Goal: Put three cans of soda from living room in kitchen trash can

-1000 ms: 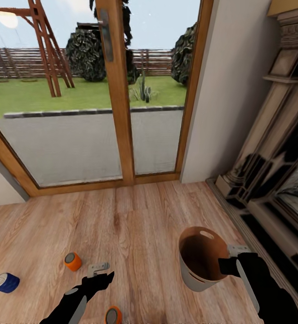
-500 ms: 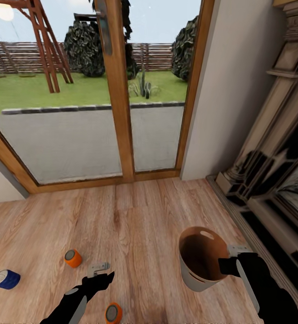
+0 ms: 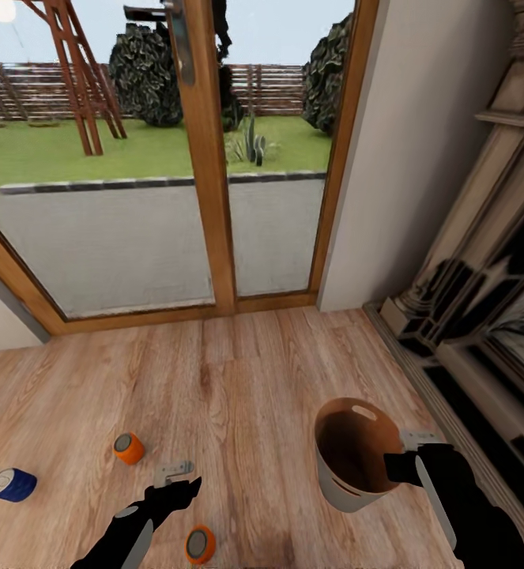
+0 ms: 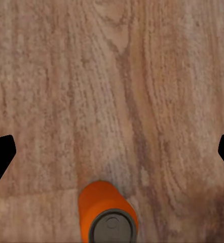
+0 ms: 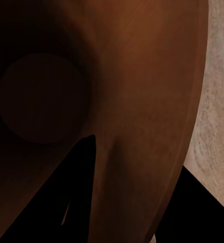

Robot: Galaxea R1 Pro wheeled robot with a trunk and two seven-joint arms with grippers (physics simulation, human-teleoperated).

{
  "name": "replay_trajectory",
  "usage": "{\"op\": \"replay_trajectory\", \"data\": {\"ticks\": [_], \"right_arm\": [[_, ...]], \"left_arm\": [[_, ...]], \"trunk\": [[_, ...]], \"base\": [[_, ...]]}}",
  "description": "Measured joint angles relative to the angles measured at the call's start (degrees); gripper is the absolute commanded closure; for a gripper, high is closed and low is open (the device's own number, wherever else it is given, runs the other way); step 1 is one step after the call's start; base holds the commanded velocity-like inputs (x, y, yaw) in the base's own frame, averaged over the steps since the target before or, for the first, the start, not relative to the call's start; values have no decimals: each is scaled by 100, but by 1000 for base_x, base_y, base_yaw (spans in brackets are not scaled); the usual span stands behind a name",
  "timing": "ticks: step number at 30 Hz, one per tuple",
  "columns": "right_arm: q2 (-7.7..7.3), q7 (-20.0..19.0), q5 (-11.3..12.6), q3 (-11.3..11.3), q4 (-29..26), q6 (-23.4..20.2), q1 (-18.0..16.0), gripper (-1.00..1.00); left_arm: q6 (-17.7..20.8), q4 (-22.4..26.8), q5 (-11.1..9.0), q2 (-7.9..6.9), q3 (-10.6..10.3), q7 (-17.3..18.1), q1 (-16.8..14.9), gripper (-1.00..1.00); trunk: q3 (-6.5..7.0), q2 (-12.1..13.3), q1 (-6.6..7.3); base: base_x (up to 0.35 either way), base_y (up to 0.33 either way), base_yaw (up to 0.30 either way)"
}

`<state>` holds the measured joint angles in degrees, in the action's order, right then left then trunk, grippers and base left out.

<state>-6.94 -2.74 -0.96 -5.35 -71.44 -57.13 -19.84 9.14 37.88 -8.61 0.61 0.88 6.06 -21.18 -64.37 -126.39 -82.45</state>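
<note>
**Bin gripped at the rim, three soda cans on the plank floor**

Nearest the robot, an orange soda can (image 3: 200, 544) lies on the light wood plank floor (image 3: 238, 379) just beside the left gripper (image 3: 175, 488), on the near side of it. In the left wrist view a similar orange can (image 4: 107, 214) shows its silvery top, with the two dark fingertips (image 4: 0, 154) set wide apart at either edge of the picture and nothing between them; the jaws are spread and empty.

On the robot's right, the right gripper (image 3: 402, 462) is clamped on the right rim of the trash can (image 3: 339, 482), a pale grey-white tapered bin with a glossy brown inside and a small slot (image 3: 363, 412) near the far rim. The bin tilts slightly, its mouth facing up and toward the camera. In the right wrist view one dark finger (image 5: 66, 202) lies inside the brown wall (image 5: 142, 91), the other outside it.

A little farther out, a second orange can (image 3: 128, 447) lies just beyond the left gripper, and the dark blue can (image 3: 12, 484) stands upright well to the left.

Beyond the floor stand wood-framed glass doors (image 3: 208, 158), with a fireplace surround (image 3: 483, 276) along the right wall. Through the glass a lawn (image 3: 72, 154), a wooden swing frame (image 3: 76, 71) and a slatted fence (image 3: 277, 87) show.
</note>
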Motion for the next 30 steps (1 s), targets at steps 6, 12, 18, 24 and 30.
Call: {"op": "replay_trajectory", "data": {"ticks": [6, 12, 18, 24, 30], "right_arm": [[0, 0, 2, 2, 0, 0, 0, 100], [0, 1, -5, 1, 0, 0, 0, 100], [0, 0, 0, 4, 0, 0, 0, 100], [0, 0, 0, 5, 2, 0, 0, 100], [0, 1, -1, -2, 0, 0, 0, 100]], "left_arm": [[0, -5, 0, 6, -3, 0, 0, -100], [0, -8, 0, 9, -8, 0, 0, -100], [0, -9, 0, 9, -9, 0, 0, -100], [0, -9, 0, 9, -9, 0, 0, -100], [0, -9, 0, 9, -9, 0, -2, -100]], "trunk": [[-56, 0, 0], [-112, 0, 0], [-168, 0, 0], [-223, 0, 0], [-279, 0, 0]], "base": [[0, 0, 0], [0, 0, 0], [0, 0, 0], [0, 0, 0], [0, 0, 0]]}}
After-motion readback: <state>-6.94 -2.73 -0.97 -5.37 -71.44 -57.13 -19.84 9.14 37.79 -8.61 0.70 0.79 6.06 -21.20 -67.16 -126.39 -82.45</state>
